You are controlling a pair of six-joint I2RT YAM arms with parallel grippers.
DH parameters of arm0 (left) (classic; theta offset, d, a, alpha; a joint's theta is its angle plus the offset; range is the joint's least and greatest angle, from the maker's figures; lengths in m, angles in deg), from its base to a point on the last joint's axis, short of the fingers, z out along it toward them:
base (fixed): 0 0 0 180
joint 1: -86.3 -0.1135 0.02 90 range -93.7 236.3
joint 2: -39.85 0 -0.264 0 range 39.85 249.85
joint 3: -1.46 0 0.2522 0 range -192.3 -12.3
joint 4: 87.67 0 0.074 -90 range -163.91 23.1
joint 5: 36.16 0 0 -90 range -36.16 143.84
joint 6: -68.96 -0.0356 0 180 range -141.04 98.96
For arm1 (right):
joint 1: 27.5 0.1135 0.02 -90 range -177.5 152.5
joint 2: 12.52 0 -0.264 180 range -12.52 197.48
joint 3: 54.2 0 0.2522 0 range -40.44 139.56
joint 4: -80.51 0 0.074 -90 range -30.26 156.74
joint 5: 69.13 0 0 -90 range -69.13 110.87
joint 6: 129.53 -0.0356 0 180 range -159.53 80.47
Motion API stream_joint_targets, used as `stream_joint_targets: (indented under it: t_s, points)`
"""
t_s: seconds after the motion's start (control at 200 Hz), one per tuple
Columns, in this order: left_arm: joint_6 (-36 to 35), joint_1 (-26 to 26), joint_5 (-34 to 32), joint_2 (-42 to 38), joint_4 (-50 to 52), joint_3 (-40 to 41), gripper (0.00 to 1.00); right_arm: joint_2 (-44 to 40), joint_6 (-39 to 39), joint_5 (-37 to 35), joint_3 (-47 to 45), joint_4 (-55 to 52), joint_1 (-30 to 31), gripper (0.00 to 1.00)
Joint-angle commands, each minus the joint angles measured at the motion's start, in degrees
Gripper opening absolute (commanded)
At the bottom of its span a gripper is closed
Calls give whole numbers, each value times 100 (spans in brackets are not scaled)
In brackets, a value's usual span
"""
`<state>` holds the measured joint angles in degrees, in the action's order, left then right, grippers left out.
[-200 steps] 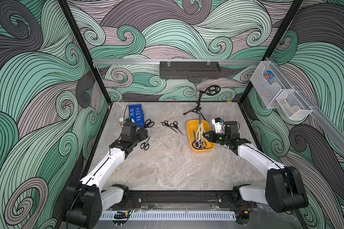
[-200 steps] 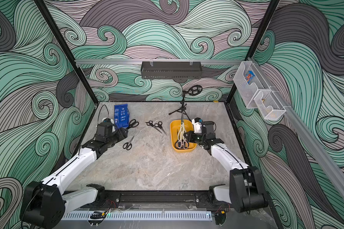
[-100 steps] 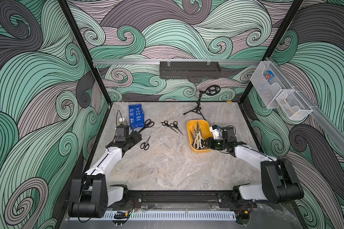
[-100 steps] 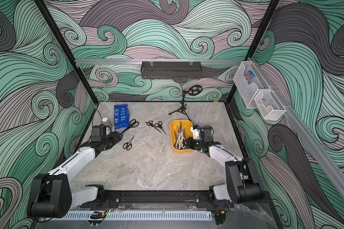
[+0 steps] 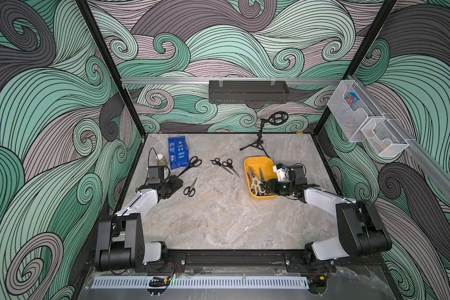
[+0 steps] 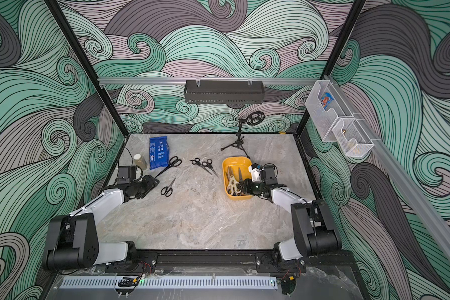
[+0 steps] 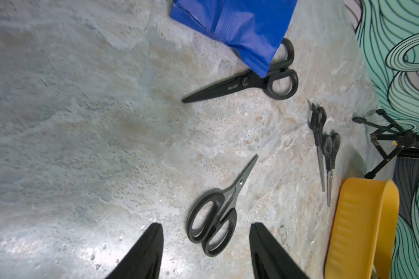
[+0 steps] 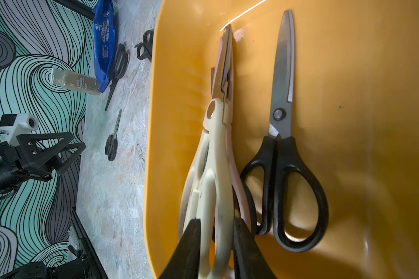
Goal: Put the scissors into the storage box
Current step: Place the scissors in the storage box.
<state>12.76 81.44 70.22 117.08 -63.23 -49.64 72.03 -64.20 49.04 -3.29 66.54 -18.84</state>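
Note:
The mustard-yellow storage box [image 5: 257, 159] [image 6: 235, 159] sits right of centre and holds a cream-handled pair [image 8: 213, 169], a pink-handled pair under it and a black-handled pair [image 8: 282, 145]. My right gripper [image 8: 217, 221] [image 5: 264, 185] is inside the box, open a little, its fingers on either side of the cream handle, which rests on the other scissors. On the table lie a small black pair [image 5: 191, 187] [image 7: 218, 210], a large black pair [image 5: 191, 165] [image 7: 242, 84] and two small pairs [image 5: 224, 166] [image 7: 322, 145]. My left gripper [image 7: 205, 225] [image 5: 178, 181] is open, low, just left of the small pair's handles.
A blue pouch [image 5: 177, 153] overlaps the large pair's handles, with a small bottle [image 5: 160, 159] beside it. A black tripod [image 5: 257, 141] stands behind the box. A dark tray [image 5: 247, 92] hangs on the back wall and white mesh baskets [image 5: 361, 124] on the right wall.
The right gripper has lowered the cream-handled scissors into the box and its jaws have parted. The left arm has drawn back and down to beside the small black pair.

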Motion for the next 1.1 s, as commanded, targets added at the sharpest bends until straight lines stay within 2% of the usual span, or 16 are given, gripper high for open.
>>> stream_joint_targets:
  t_s: [0.0,0.15,0.215,0.41,0.685,1.096]
  points:
    - [-317,-41,183,151,227,-162,56,64,24,-165,154,-106,-9,30]
    - [-629,-35,464,386,198,-206,44,-192,145,-456,357,-389,-14,36]
    - [-783,-26,343,599,377,-322,38,-347,227,-633,459,-555,-12,38]
    - [-1157,42,6,840,743,-612,29,-730,275,-785,589,-713,-14,42]
    - [-1255,526,-670,1063,989,-839,28,-909,235,-563,718,-701,3,42]
    - [-1260,705,-872,1443,1033,-932,27,-926,322,-526,671,-705,3,43]
